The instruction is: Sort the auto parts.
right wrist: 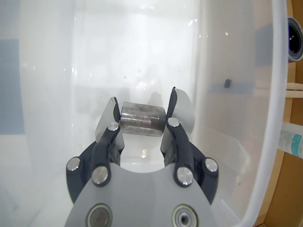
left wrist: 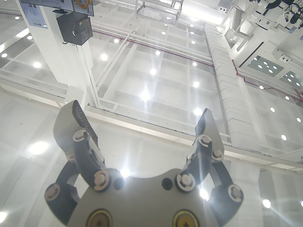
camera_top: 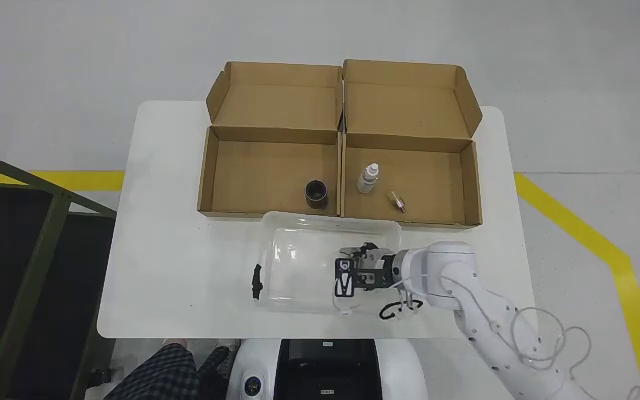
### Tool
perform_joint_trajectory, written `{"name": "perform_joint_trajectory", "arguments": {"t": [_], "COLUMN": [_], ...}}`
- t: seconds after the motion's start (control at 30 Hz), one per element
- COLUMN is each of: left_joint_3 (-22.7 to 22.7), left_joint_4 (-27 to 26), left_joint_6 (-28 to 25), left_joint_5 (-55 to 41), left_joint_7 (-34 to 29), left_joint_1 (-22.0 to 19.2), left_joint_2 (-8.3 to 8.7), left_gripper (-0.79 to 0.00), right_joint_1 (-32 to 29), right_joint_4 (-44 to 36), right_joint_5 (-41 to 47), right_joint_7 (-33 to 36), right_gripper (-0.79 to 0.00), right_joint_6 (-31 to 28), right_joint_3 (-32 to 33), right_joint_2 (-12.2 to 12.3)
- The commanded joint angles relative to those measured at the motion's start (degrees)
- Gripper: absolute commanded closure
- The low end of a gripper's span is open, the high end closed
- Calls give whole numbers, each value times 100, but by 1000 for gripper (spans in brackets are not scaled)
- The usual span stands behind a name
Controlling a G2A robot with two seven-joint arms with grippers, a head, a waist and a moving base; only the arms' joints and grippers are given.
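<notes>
My right gripper (right wrist: 144, 103) is inside the clear plastic bin (right wrist: 272, 95), shut on a short grey metal cylinder (right wrist: 142, 121) held by its two ends just above the bin floor. In the top view that gripper (camera_top: 345, 281) is over the front right part of the bin (camera_top: 272, 230). The left cardboard box (camera_top: 215, 175) holds a black cylindrical part (camera_top: 318, 192). The right cardboard box (camera_top: 470, 185) holds a small white bottle (camera_top: 368, 177) and a small metal part (camera_top: 398, 202). My left gripper (left wrist: 140, 109) is open, holds nothing and points up at the ceiling.
A black part (camera_top: 256, 283) lies by the bin's left side. A black cable loop hangs from the right arm over the white table (camera_top: 160, 250) near its front edge. Both box lids stand open at the back. Yellow floor tape runs along both sides.
</notes>
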Motion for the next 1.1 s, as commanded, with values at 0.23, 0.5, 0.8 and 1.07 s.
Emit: {"name": "perform_joint_trajectory", "arguments": {"t": [0.23,0.5,0.8,1.07], "left_joint_3": [0,0,0,0], "left_joint_4": [0,0,0,0], "left_joint_6": [0,0,0,0], "left_joint_5": [0,0,0,0], "left_joint_7": [0,0,0,0], "left_joint_1": [0,0,0,0], "left_joint_2": [0,0,0,0], "left_gripper": [-785,-785,-785,-785], "right_joint_1": [65,48,92,177], "right_joint_4": [-33,-81,-154,-230], "right_joint_5": [-6,23,174,222], "right_joint_7": [-1,-50,-262,-343], "right_gripper": [0,0,0,0], "right_joint_6": [73,128,173,305], "right_joint_3": [-114,-102,-102,-219], "right_joint_2": [1,24,33,15]}}
